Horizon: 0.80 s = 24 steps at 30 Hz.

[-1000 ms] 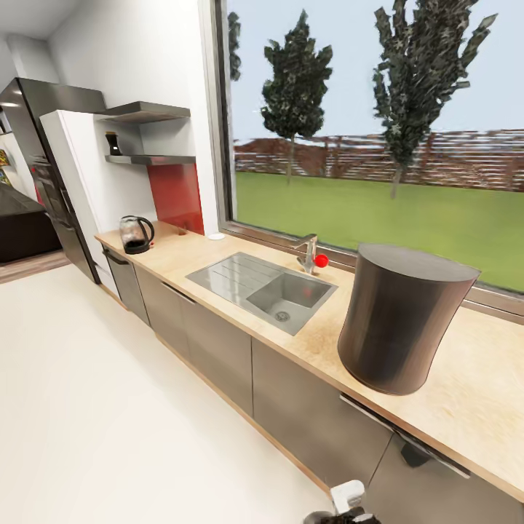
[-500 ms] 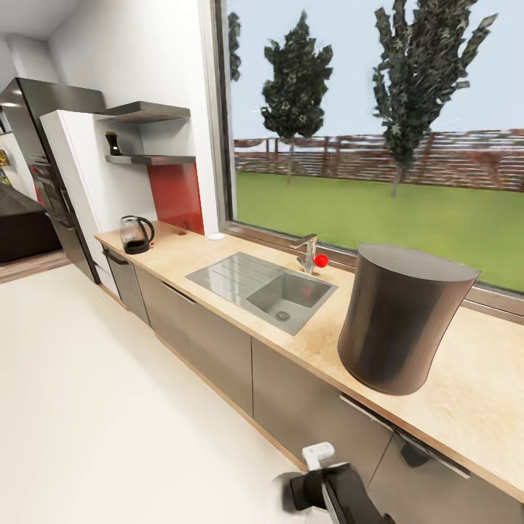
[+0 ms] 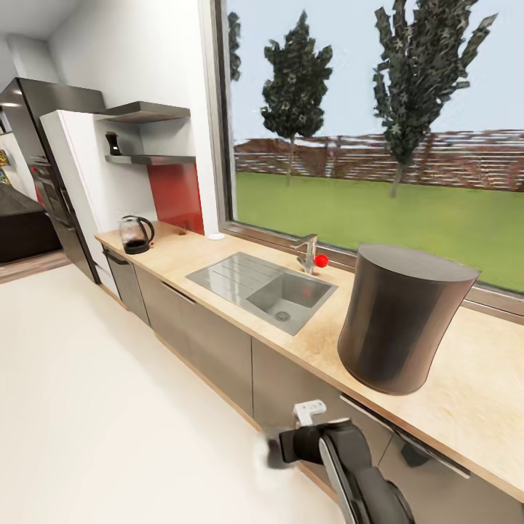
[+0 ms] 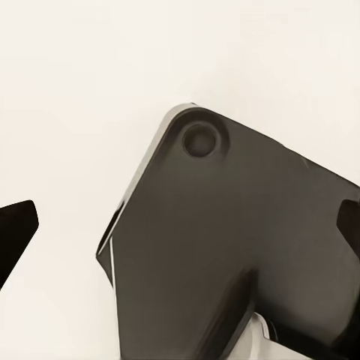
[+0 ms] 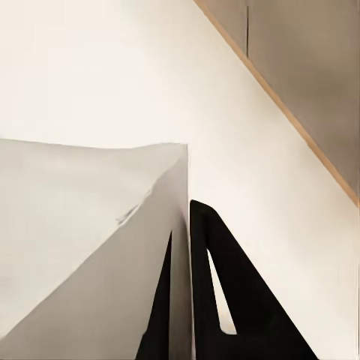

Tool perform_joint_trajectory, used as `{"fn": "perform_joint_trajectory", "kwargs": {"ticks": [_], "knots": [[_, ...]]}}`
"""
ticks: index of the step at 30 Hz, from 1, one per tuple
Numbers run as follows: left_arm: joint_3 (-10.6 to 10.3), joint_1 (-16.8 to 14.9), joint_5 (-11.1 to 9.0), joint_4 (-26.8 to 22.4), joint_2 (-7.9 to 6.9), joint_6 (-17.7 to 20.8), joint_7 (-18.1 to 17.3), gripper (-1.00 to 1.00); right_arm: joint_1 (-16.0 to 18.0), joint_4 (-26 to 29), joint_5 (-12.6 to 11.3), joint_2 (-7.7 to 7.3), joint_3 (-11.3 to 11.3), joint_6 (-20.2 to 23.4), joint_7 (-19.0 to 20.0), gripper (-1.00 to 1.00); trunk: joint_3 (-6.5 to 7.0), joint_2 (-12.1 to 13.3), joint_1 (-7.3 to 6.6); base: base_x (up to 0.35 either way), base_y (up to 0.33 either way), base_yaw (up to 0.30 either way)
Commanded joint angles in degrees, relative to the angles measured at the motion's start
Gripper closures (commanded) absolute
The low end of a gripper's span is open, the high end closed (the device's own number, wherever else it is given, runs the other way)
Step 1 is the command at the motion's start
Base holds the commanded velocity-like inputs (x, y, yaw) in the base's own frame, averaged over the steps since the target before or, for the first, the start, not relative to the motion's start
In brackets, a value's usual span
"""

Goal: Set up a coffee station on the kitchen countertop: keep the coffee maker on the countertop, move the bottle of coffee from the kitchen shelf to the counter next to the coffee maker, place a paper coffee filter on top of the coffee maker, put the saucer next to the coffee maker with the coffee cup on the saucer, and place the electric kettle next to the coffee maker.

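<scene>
The filter (image 5: pixel 82 240) was pinched between the right gripper's (image 5: pixel 184 300) closed fingers; the left's jaws stood open, empty. Being thin, it could slip before reaching the maker (image 3: pixel 400 327).

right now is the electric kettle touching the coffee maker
Apart. The head view shows the electric kettle at the far end of the kitchen countertop and the coffee maker near, with the sink between them.

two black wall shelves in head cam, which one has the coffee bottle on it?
The lower kitchen shelf: the bottle of coffee stands at its left end, above the electric kettle. The upper shelf shows nothing on it from this angle.
</scene>
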<state>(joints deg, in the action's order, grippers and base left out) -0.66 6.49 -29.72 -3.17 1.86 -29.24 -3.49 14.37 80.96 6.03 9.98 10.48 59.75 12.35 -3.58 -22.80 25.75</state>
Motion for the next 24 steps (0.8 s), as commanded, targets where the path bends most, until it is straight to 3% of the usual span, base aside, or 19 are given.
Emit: {"fn": "perform_joint_trajectory", "kwargs": {"ticks": [1,7,10,14,19,24], "knots": [[-0.1,0.0,-0.6,-0.1,0.00,-0.1,-0.4,-1.00,0.0,0.4,0.5,0.02,0.2,0.2,0.4,1.00,-0.12,-0.1,0.04,0.000,0.000,0.000],[0.0,0.0,-0.6,-0.1,-0.13,0.0,-0.4,-1.00,1.5,3.7,0.2,0.02,1.0,0.2,0.4,1.00,-0.12,-0.1,0.04,0.000,0.000,0.000],[0.0,0.0,-0.6,-0.1,-0.37,0.0,-0.4,-1.00,4.3,3.8,0.1,0.02,1.0,0.2,0.4,1.00,-0.12,-0.1,0.04,0.000,0.000,0.000],[0.0,0.0,-0.6,-0.1,-0.44,0.0,-0.4,-1.00,10.6,3.9,-0.4,0.02,0.9,0.2,0.4,1.00,-0.12,-0.1,0.04,0.000,0.000,0.000],[0.0,0.0,-0.7,-0.1,-0.45,0.0,-0.4,-1.00,18.2,4.0,-5.8,0.02,0.9,0.2,0.3,1.00,-0.12,-0.1,0.04,0.000,0.000,0.000],[0.0,0.0,-0.7,-0.1,-0.45,0.0,-0.4,-1.00,21.9,4.0,-6.8,0.02,0.9,0.2,0.6,1.00,-0.12,-0.1,0.04,0.000,0.000,0.000]]}}
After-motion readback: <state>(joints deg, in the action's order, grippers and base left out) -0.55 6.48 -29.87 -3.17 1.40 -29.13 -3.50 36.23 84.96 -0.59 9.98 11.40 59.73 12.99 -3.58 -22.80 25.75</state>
